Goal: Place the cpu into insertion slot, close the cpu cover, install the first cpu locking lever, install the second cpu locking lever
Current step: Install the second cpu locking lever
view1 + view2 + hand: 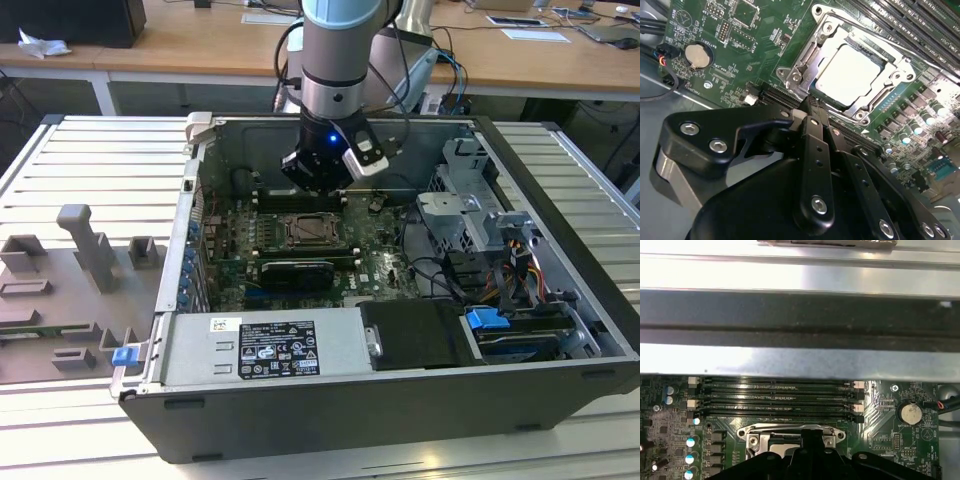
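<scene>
On the ribbed metal table [590, 160] lies an opened computer case [560, 330], its green board [225, 250] facing up, with a grey fixture tray [60, 300] at the case's nine o'clock in the exterior view. Over the middle of the board the arm [340, 60] hangs straight down, and the tool [318, 185] sits just above the board at twelve o'clock of the slot [305, 232].

Seen in the second wrist view, the tool [812, 100] has its fingers drawn together to a narrow point, with nothing between them, and the tip is close to the slot's [850, 75] nearest edge. The cpu [849, 74] already rests flat in the slot, its pale top bare. The cover [867, 107] frames it all round and looks down rather than raised, though I cannot tell whether it is fully seated. The long black memory slots [775, 397] run beside the socket, and a coin cell [696, 55] sits well apart on the board.

My reading is that placing the chip is done and the work stands at the cover or the first lever; I cannot make out either lever's position. The next move would call for a firm, narrow push at the frame's edge without touching the chip.
</scene>
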Action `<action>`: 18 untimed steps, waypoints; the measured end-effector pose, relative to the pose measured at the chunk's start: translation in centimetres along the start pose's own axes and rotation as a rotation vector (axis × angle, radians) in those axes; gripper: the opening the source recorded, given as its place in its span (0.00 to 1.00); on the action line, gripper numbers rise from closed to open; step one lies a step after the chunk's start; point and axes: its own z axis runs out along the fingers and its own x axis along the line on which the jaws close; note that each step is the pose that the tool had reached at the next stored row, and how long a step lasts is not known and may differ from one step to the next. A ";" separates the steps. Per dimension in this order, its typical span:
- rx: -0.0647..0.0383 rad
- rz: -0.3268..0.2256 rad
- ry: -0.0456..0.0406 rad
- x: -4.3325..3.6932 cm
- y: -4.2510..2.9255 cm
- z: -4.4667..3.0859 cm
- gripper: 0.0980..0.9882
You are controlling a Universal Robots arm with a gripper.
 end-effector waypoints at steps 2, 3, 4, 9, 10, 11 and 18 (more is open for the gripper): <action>0.000 0.000 -0.0001 0.01 -0.28 -0.02 0.01; 0.000 0.000 -0.0001 0.01 -0.33 -0.03 0.01; 0.000 0.000 -0.0001 0.01 -0.40 -0.05 0.01; 0.000 0.000 -0.0001 0.00 -0.43 -0.91 0.01; 0.000 0.000 -0.0001 0.00 -0.47 -0.93 0.01; 0.000 0.000 -0.0001 0.01 -0.56 -0.95 0.01; 0.000 0.000 0.0000 0.10 -2.60 -1.12 0.01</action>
